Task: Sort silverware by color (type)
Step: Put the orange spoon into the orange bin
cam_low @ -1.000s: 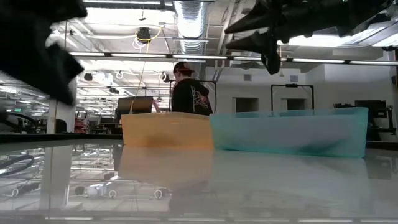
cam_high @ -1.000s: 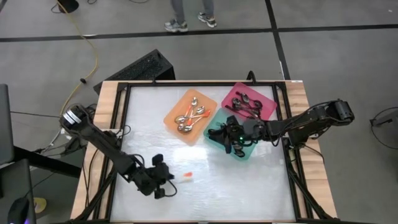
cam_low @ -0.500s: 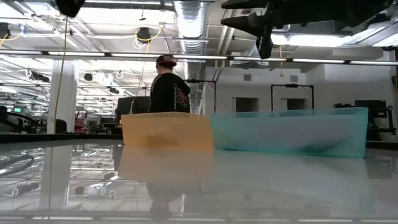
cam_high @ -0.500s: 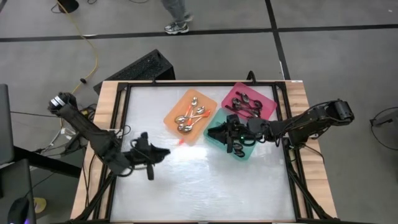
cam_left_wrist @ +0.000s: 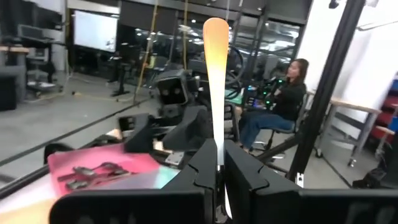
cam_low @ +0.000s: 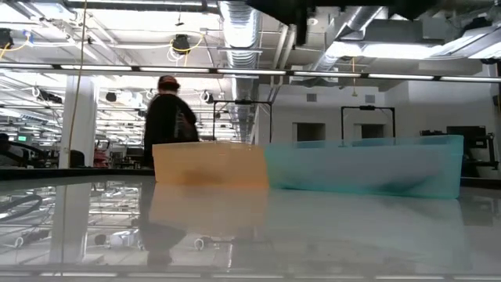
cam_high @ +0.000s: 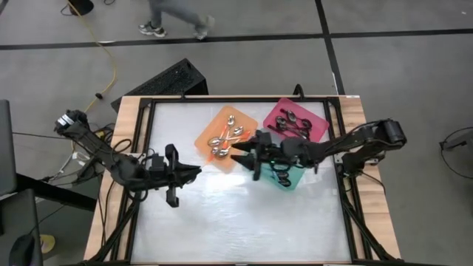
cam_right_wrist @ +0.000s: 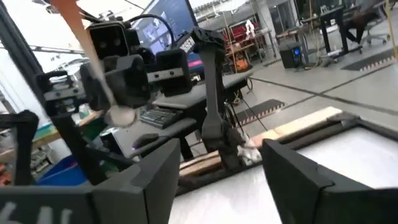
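My left gripper (cam_high: 194, 171) hangs over the table's left middle, shut on an orange-handled spoon (cam_left_wrist: 215, 74). The spoon also shows in the right wrist view (cam_right_wrist: 69, 22). My right gripper (cam_high: 246, 155) is open and empty (cam_right_wrist: 221, 149) over the near right corner of the orange tray (cam_high: 205, 140). That tray holds several shiny spoons with orange handles (cam_high: 225, 137). The pink tray (cam_high: 319, 118) holds dark spoons (cam_high: 290, 122). The teal tray (cam_high: 290, 181) lies mostly under my right arm. My left gripper pinches the orange-handled spoon between its two fingers at the lower end of the handle (cam_left_wrist: 217, 152). The fingers lie across the upright spoon and point level toward the table's right. The handle sticks up above the fingertips, and the spoon is lifted clear of the table.
The orange tray (cam_low: 210, 164) and the teal tray (cam_low: 364, 166) stand side by side in the low view. A black frame (cam_high: 148, 111) runs round the table. A keyboard (cam_high: 166, 80) lies beyond the table's left edge. A person (cam_high: 174, 18) walks past the far side.
My left gripper has risen from the table's near middle with the orange-handled spoon and gone toward the far edge, turning toward the trays. The spoon is lifted clear. My right gripper has moved left from over the teal tray to the orange tray's corner.
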{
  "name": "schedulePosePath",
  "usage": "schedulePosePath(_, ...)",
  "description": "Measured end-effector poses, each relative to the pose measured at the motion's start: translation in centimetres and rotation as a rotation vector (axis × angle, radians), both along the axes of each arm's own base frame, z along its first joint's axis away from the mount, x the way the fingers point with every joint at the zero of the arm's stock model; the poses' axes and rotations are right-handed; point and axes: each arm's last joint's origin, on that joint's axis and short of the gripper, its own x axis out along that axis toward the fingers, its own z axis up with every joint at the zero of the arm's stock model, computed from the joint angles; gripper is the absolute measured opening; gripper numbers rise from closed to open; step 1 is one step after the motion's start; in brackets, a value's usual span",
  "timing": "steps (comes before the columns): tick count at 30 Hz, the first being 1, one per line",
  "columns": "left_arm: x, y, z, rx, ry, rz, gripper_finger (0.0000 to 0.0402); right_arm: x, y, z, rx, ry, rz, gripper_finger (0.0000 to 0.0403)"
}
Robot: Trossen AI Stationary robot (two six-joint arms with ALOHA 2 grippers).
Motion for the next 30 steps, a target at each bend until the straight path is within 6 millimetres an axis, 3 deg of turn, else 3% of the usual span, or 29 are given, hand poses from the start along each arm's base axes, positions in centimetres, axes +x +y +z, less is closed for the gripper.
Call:
schedulePosePath(5, 0.6, 0.7, 0.2, 0.009, -0.022, -0.055, 0.0002, 3.3, 0.3, 2.2, -0.046, -0.019, -0.003, 0.0249)
schedulePosePath(11, 1.0, 1.3, 0.6, 0.043, -0.062, -0.104, 0.0002, 5.2, 1.4, 4.8, -0.189, 0.012, 0.043, 0.0250)
schedulePosePath(23, 1.8, 2.3, 0.5, 0.086, -0.063, -0.156, 0.0002, 5.5, 1.6, 7.6, -0.222, -0.031, 0.078, 0.0250)
schedulePosePath(30, 1.9, 3.1, 0.8, 0.085, -0.092, -0.206, 0.0002, 5.5, 2.0, 7.1, -0.256, 0.025, 0.108, 0.0250)
